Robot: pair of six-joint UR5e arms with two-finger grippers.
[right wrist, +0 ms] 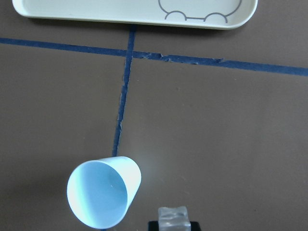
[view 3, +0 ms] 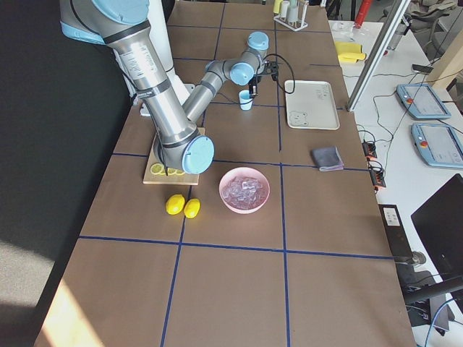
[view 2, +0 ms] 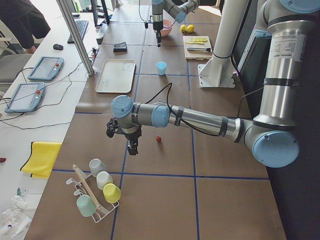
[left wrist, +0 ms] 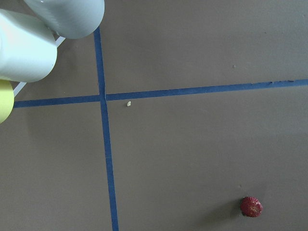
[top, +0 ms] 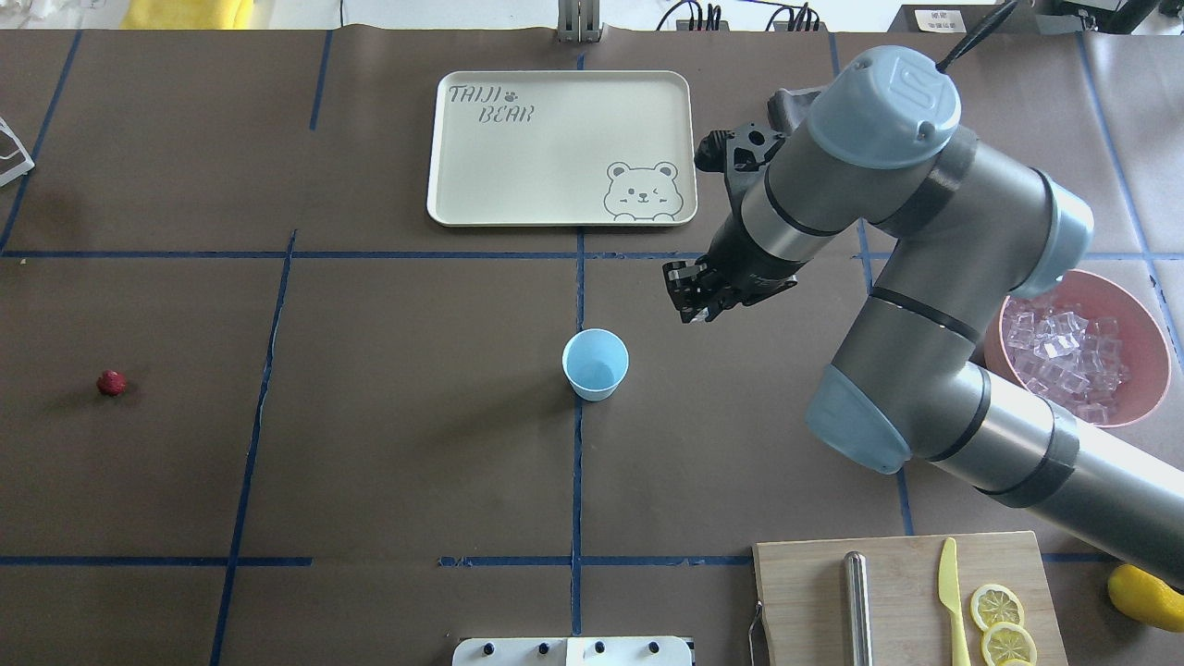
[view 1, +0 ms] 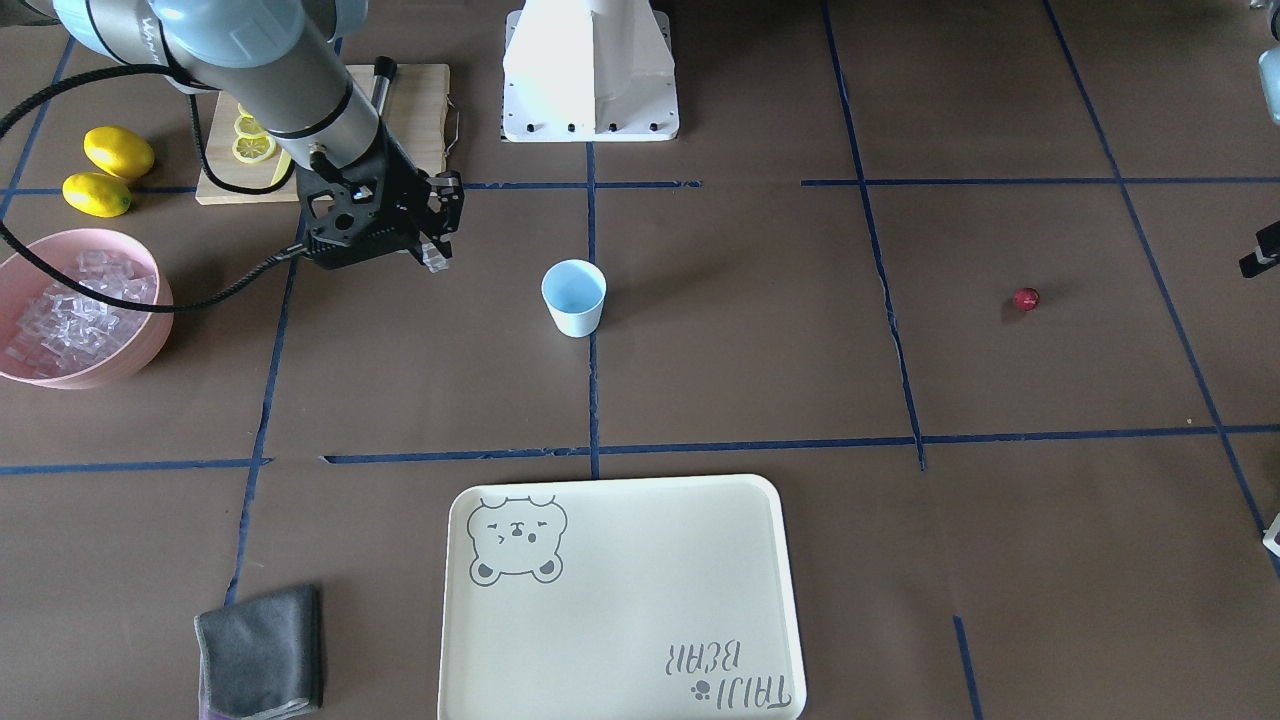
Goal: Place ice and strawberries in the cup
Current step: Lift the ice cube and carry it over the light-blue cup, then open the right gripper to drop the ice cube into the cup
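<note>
The light-blue cup [view 1: 573, 297] stands upright and empty near the table's middle; it also shows in the overhead view [top: 596, 363] and the right wrist view [right wrist: 103, 192]. My right gripper [view 1: 435, 255] is shut on one clear ice cube [right wrist: 173, 216] and hovers beside the cup, towards the pink bowl's side. The rest of the ice [top: 1064, 356] lies in the pink bowl [top: 1147, 333]. The strawberry [view 1: 1026, 298] lies alone on the table on my left side [left wrist: 251, 206]. My left gripper [view 2: 132, 145] hangs near it; I cannot tell whether it is open.
A cream bear tray [top: 555, 148] lies beyond the cup. A cutting board [top: 888, 592] holds lemon slices, a knife and a steel rod. Two lemons [view 1: 118, 150] and a grey cloth [view 1: 260, 650] lie on my right side. A cup rack [view 2: 97, 190] stands at my far left.
</note>
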